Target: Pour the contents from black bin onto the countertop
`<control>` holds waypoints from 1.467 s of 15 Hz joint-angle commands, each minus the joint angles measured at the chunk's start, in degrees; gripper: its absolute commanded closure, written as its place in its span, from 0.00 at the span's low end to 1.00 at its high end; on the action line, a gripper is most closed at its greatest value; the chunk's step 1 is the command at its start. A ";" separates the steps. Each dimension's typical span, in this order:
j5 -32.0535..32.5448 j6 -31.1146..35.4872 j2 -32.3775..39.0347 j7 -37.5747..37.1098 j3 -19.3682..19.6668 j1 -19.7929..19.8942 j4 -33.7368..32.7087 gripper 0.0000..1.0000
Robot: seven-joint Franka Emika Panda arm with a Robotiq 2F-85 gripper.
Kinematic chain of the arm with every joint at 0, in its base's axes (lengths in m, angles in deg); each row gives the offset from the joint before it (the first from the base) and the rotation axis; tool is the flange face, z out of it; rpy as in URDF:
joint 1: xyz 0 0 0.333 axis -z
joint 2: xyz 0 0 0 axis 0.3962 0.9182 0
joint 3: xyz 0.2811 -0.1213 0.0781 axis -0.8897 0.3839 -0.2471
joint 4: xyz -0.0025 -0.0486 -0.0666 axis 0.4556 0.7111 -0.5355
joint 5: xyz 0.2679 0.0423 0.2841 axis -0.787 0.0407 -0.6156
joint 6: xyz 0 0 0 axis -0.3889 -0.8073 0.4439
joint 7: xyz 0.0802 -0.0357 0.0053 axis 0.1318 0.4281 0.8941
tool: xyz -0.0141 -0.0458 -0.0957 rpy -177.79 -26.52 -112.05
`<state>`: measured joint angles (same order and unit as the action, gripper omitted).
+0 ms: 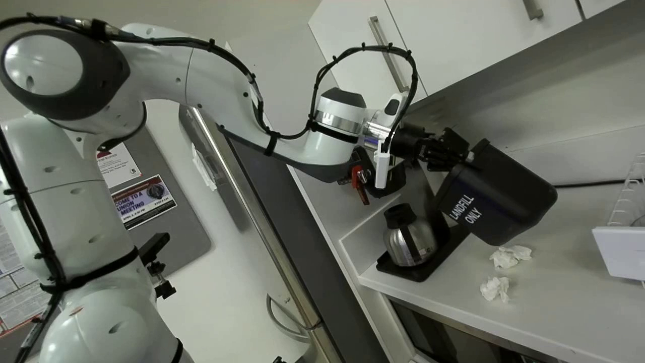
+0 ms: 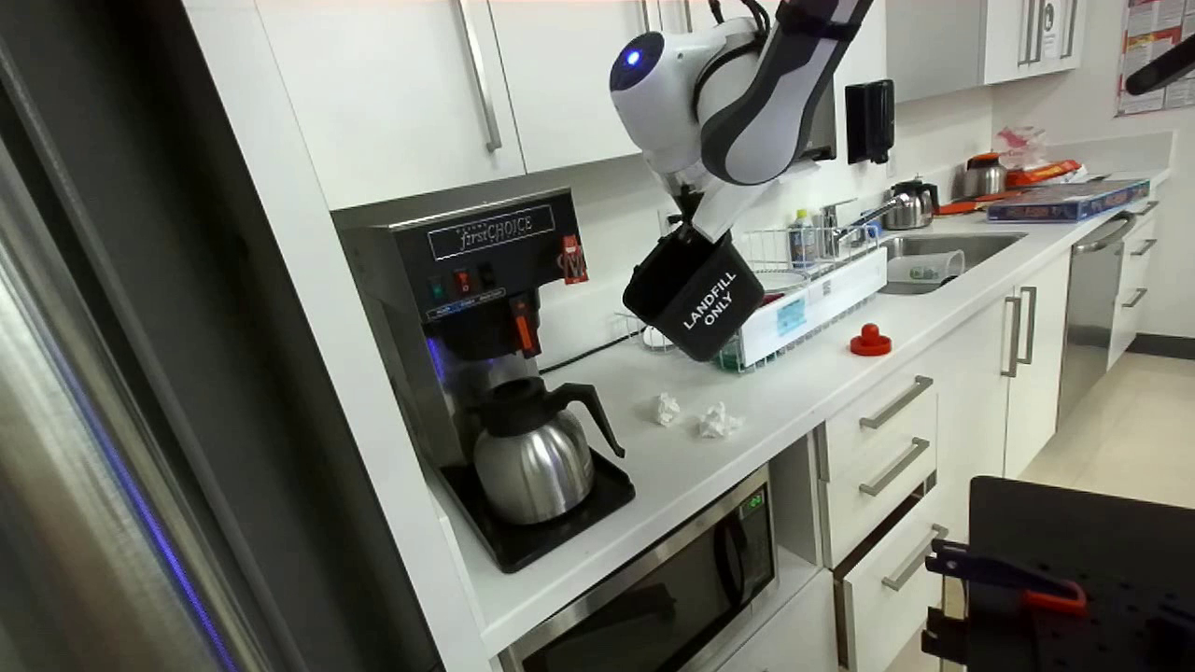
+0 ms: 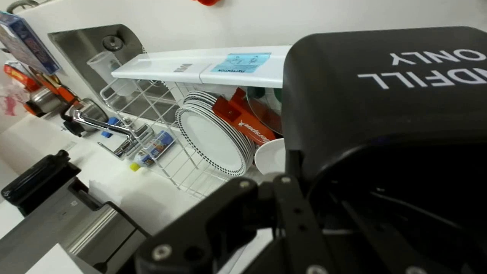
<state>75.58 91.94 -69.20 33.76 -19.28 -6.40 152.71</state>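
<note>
One long white countertop (image 2: 794,383) runs beneath the work. Over it reaches the single robot arm (image 1: 221,85), so there is no second arm to weigh against it. A coffee maker (image 2: 495,247) stands to one side of the work and a dish rack (image 2: 817,301) to the other.

Between these two, raised off the countertop, hangs the black bin (image 1: 496,194). Its long axis runs aslant: the mouth sits higher and leans toward the coffee maker, the base lower and toward the dish rack. The coming move likely turns on that slant. With the mouth above the base, anything inside would probably stay in; more pouring would call for rolling the mouth below the base, while finishing would call for righting the bin.

The claw (image 1: 466,155) is pinching the bin by its rim, and the bin's body lies below it.

Two crumpled white wads (image 2: 719,422) rest on the countertop, lower than the bin and apart from each other. The pour therefore looks largely done; whether more wads lie in the dark interior cannot be told.
</note>
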 commanded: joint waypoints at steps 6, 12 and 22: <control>-0.20 0.09 0.54 0.44 0.89 -0.66 -0.05 0.98; -23.10 14.65 8.45 16.48 0.07 5.12 -5.76 0.98; -57.41 19.62 18.12 46.06 -1.67 5.69 -14.46 0.94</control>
<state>21.59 111.40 -51.31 77.32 -23.96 2.19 138.25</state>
